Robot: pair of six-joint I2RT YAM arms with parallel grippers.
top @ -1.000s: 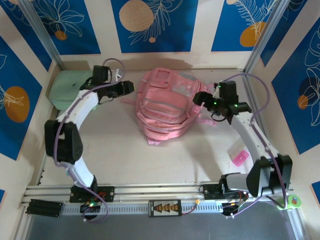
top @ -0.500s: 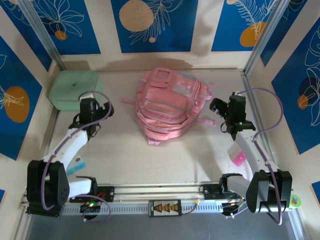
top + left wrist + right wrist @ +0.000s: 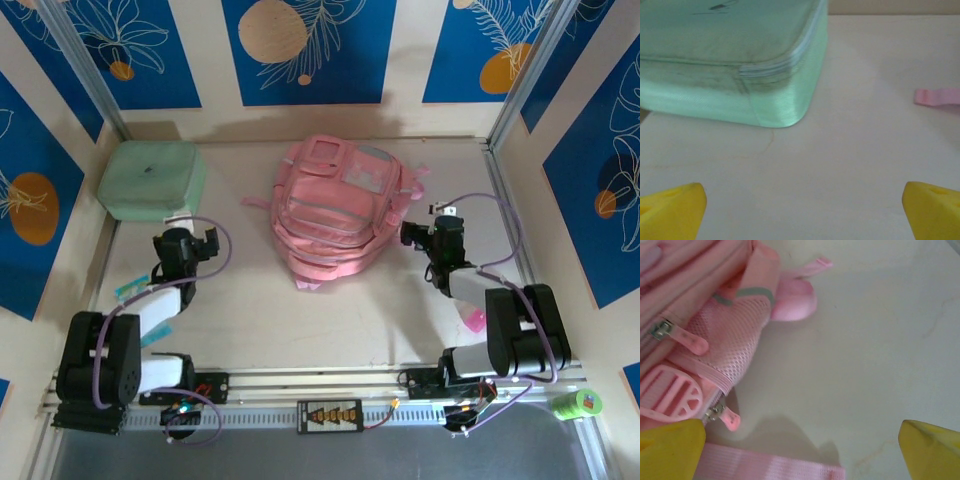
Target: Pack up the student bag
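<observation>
Both arms low on the table, jaws spread wide and empty, nothing packed yet.
At the upper left of the overhead view the mint green case (image 3: 152, 180) lies outside the bag. The left gripper (image 3: 802, 214) faces its rounded corner and may only shove the bulky shell toward the wall. The student bag (image 3: 335, 205) lies upper centre, its zips apparently shut. The right gripper (image 3: 802, 450) sits beside its mesh pocket, over a loose strap (image 3: 770, 466), and could snag that strap and drag the bag.
</observation>
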